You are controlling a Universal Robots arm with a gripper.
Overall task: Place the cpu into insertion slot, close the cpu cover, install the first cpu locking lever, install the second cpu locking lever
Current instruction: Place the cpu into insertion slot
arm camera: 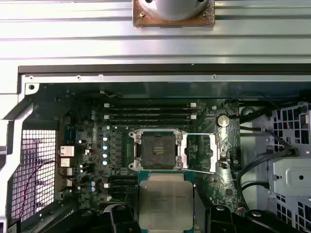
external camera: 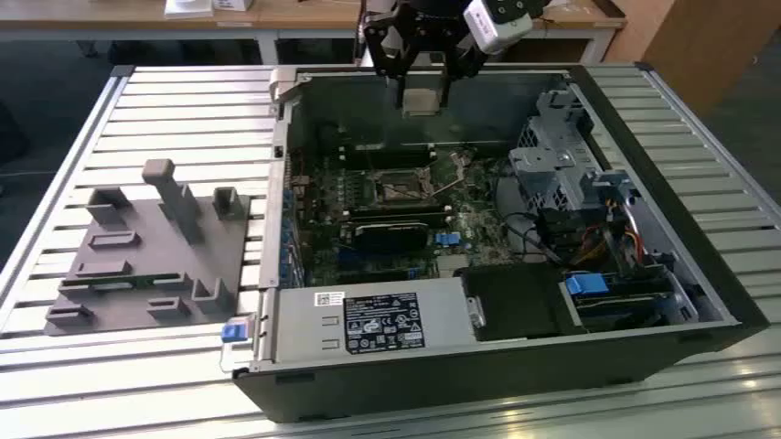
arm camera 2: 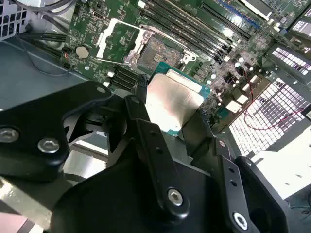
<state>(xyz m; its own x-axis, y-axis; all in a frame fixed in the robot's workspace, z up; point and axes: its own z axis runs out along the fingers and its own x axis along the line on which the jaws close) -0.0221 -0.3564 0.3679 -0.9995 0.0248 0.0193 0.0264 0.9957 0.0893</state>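
Exterior view first: the black two-fingered gripper [external camera: 422, 91] hangs above the far wall of the open black computer case [external camera: 488, 384], and it's clenched on the small flat square cpu with the pale silver-grey metal top [external camera: 422, 101]. The chip is up in the air, clear of the board, with its flat face level. Off to the side of the gripper, well apart, a grey moulded fixture block [external camera: 146, 256] sits on the slatted metal table [external camera: 123, 101].

In the second wrist view the fingers [arm camera 2: 137, 108] pinch the cpu [arm camera 2: 172, 102] on two opposite edges, and its teal underside border peeks out around the metal top.

Below the gripper [arm camera: 166, 213] in the first wrist view, just beyond the held chip [arm camera: 166, 201], lies the square black-rimmed insertion slot [arm camera: 156, 149] with its dark centre bare, set in the green circuit board [arm camera: 97, 145]. Chip and slot are apart, nothing touching.

Beside the slot, the thin silver metal cpu cover frame [arm camera: 201, 153] is flipped open, cut-out centre showing board through it. Both wrist views show it laid back, away from the slot [arm camera 2: 158, 51], cover [arm camera 2: 119, 39] wide open.
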